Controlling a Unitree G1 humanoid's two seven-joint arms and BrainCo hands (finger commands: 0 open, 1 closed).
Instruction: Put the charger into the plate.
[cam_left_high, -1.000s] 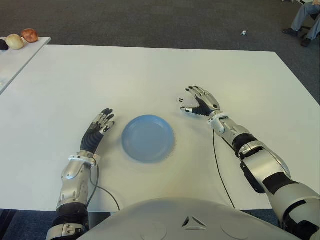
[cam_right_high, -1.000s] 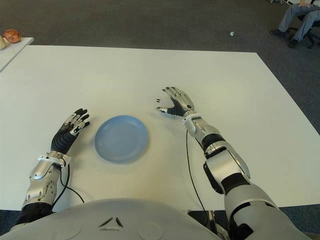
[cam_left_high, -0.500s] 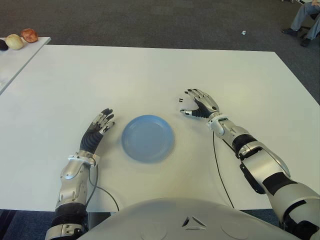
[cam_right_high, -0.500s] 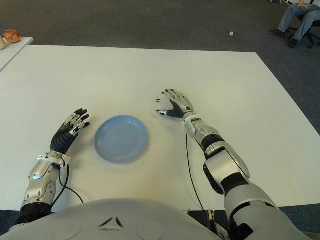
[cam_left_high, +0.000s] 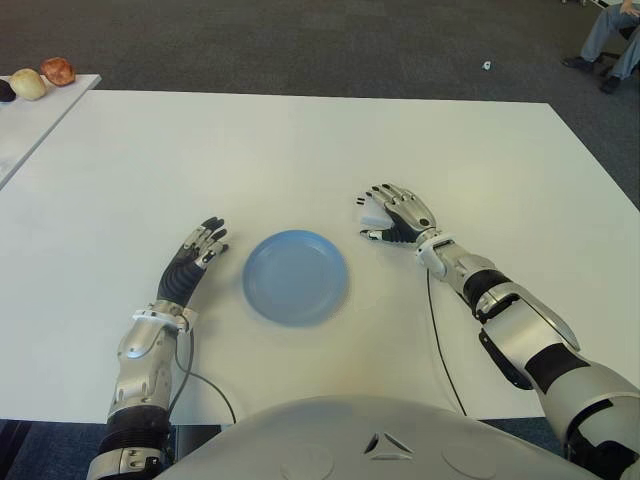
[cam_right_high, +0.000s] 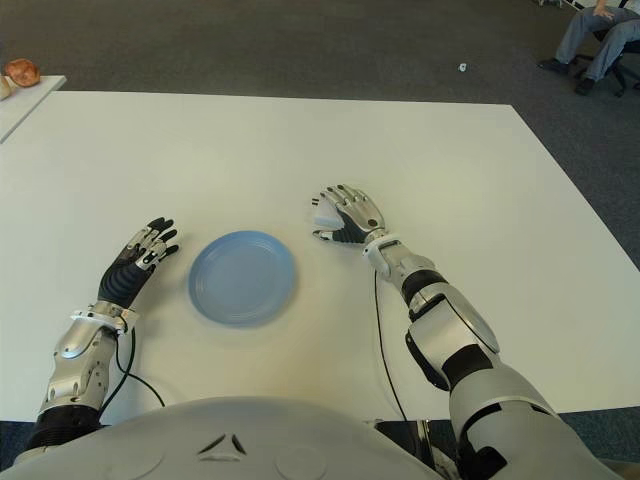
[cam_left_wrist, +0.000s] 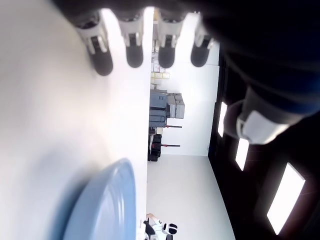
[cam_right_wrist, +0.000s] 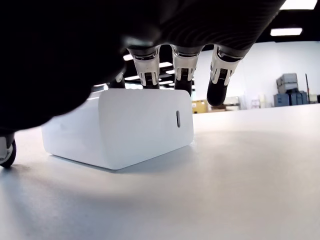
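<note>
The charger (cam_left_high: 370, 211), a small white block, lies on the white table (cam_left_high: 300, 150) just right of the blue plate (cam_left_high: 296, 276). My right hand (cam_left_high: 392, 212) hovers over it, palm down, with the fingers spread across its top and the thumb on its near side. In the right wrist view the charger (cam_right_wrist: 125, 127) stands flat on the table and the fingertips (cam_right_wrist: 220, 87) hang just above and behind it, not closed on it. My left hand (cam_left_high: 195, 260) shows open and flat, left of the plate. The plate holds nothing.
A second table at the far left carries round fruit-like items (cam_left_high: 40, 78). A seated person's legs (cam_left_high: 610, 40) show at the top right on the carpet. Thin cables (cam_left_high: 440, 340) run along both forearms.
My right hand has come down over the charger. The left hand and the plate have not moved.
</note>
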